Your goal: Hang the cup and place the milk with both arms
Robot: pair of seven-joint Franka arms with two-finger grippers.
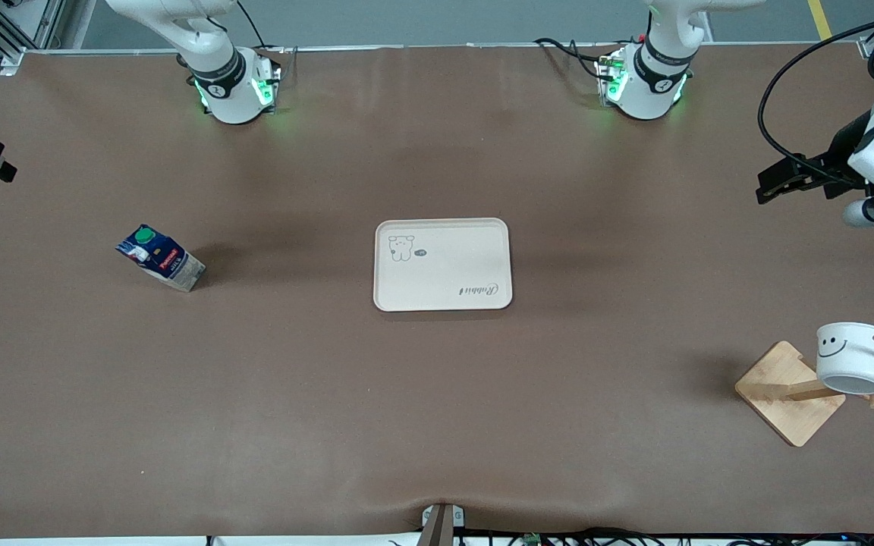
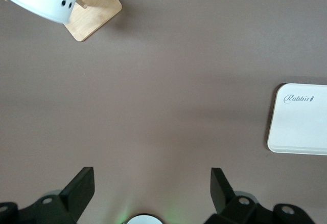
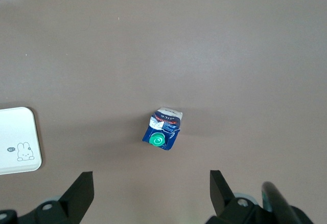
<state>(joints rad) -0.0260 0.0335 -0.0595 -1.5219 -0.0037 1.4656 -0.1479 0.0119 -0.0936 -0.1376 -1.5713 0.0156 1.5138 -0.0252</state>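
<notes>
My cup (image 1: 850, 358) already hangs on the rack (image 1: 790, 390). The milk (image 1: 160, 258) looks light and crushable, so I'd pinch its flat sides below the cap. Left gripper (image 2: 152, 185) and right gripper (image 3: 152, 185) both hover with fingers apart.

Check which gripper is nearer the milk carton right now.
Right. The right gripper hangs open above the milk carton; the left gripper is open at the left arm's end, by the cup.

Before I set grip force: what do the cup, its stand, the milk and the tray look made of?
Cup: glossy white ceramic or enamel, judging by its sheen.
Stand: pale bare wood, probably bamboo, with faint grain.
Milk: printed carton board with a green plastic-looking cap.
Tray: matte cream, likely plastic.
</notes>
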